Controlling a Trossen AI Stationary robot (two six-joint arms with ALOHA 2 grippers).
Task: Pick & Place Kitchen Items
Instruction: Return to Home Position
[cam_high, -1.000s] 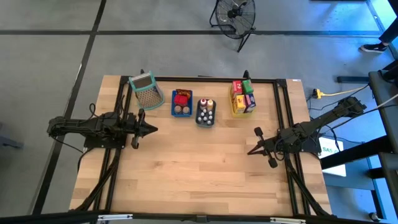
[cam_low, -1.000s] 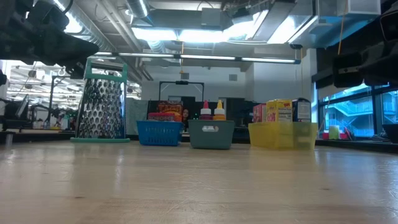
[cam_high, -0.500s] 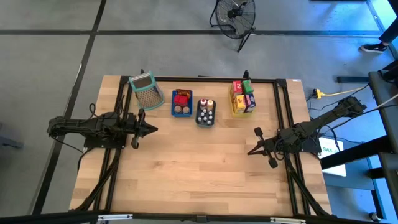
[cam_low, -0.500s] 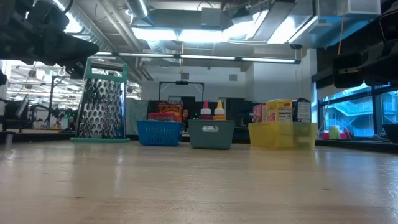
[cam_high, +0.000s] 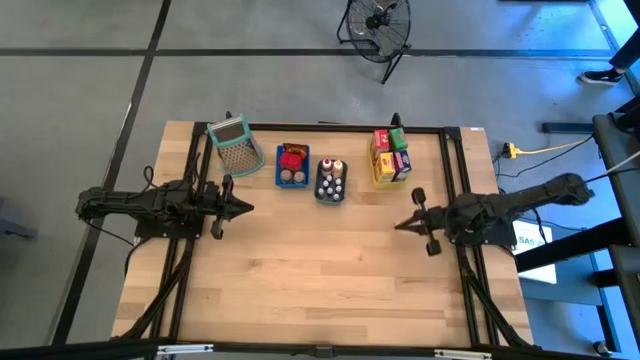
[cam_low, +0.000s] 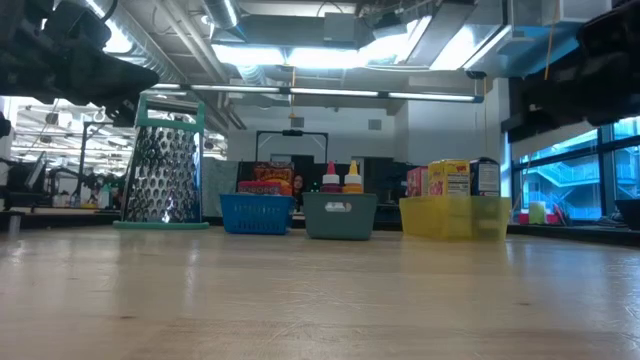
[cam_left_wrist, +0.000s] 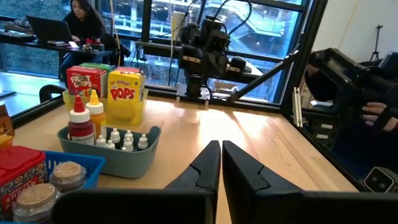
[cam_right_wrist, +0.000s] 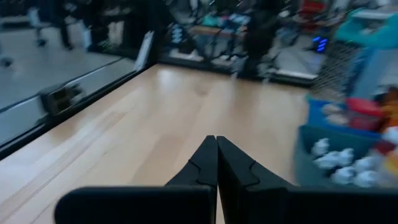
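Both arms are well above the table (cam_high: 300, 290), and the kitchen items sit sorted in three trays.

High view: the left gripper (cam_high: 245, 208) at centre left and the right gripper (cam_high: 400, 226) at centre right are both pressed closed on nothing (tips facing each other, well apart). In the upper middle stand the blue tray (cam_high: 279, 168) with jars (cam_high: 292, 177), the grey tray (cam_high: 331, 200) with small bottles (cam_high: 330, 184) and the yellow tray (cam_high: 390, 182) with cartons (cam_high: 390, 150). A grater (cam_high: 235, 147) is at their left. Low view: the same row stands mid-frame. Left wrist view: the fingers (cam_left_wrist: 208, 163) touch each other. Right wrist view: the fingers (cam_right_wrist: 202, 160) are together too.
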